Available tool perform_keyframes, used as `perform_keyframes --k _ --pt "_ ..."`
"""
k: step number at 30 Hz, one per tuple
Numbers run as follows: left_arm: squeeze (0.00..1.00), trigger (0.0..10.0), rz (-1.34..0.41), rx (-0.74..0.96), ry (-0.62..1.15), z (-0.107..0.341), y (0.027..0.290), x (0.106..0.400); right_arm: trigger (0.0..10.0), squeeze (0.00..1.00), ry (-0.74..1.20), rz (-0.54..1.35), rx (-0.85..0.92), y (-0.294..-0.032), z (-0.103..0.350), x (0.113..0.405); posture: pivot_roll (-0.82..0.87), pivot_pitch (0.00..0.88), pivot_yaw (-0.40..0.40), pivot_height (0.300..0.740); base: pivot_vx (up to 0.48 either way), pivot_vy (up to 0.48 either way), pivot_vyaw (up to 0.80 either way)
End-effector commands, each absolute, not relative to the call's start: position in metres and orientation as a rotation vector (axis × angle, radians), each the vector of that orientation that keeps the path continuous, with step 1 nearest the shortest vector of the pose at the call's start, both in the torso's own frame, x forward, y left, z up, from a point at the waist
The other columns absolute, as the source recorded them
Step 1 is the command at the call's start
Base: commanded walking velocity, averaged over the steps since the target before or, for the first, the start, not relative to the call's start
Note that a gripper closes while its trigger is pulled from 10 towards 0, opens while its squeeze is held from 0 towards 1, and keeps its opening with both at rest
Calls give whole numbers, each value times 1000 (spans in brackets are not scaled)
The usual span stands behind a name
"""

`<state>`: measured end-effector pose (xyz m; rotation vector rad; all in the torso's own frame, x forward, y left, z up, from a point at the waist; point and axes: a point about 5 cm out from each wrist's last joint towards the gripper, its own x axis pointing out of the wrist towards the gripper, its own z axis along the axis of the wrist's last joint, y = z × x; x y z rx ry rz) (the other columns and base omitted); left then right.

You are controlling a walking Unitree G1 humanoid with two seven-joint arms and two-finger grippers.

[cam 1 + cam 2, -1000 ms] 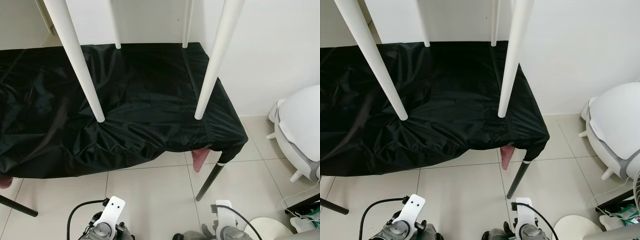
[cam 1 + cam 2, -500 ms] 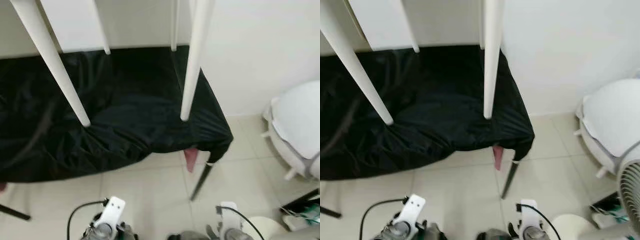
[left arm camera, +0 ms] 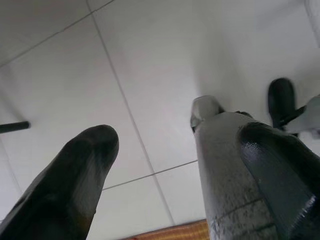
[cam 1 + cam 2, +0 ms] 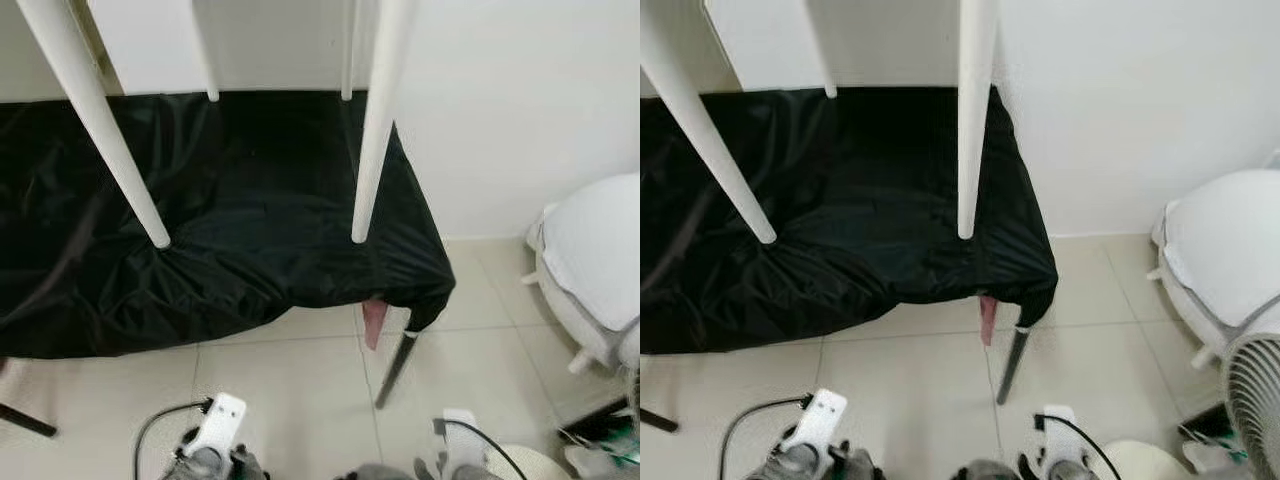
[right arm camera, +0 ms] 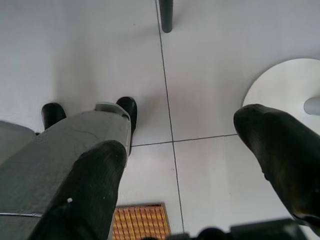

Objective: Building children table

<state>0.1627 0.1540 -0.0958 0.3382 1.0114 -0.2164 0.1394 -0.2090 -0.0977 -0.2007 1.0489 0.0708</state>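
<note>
On our left, the left gripper [image 3: 175,165] hung idle over the pale tiled floor [image 4: 290,390], its two black fingers [image 3: 70,185] spread wide apart and holding nothing. Ahead of us stood a table draped in a black cloth [image 4: 230,230], and on that cloth rested the white children's table [image 4: 250,40], its four white legs [image 4: 375,130] coming down onto the fabric; the near two touched the cloth close to its front edge. A dark metal leg [image 4: 393,370] of the draped table showed below the cloth's right corner. Further right, the right gripper [image 5: 190,170] also hung over the tiles, fingers parted and empty. By the wall at far right stood a white rounded seat [image 4: 590,260].
</note>
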Motion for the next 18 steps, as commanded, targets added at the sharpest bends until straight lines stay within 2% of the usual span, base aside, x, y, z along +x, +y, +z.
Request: perform_keyframes --k 1,18 --pt "0 10000 -217 375 1084 -102 161 147 10000 0 1069 89 -189 -204 -100 136 -45 0 12 740 0 0 0" --pt "0 10000 -217 375 1088 -103 162 145 10000 0 1084 88 -197 -210 -101 132 -50 0 3 740 0 0 0"
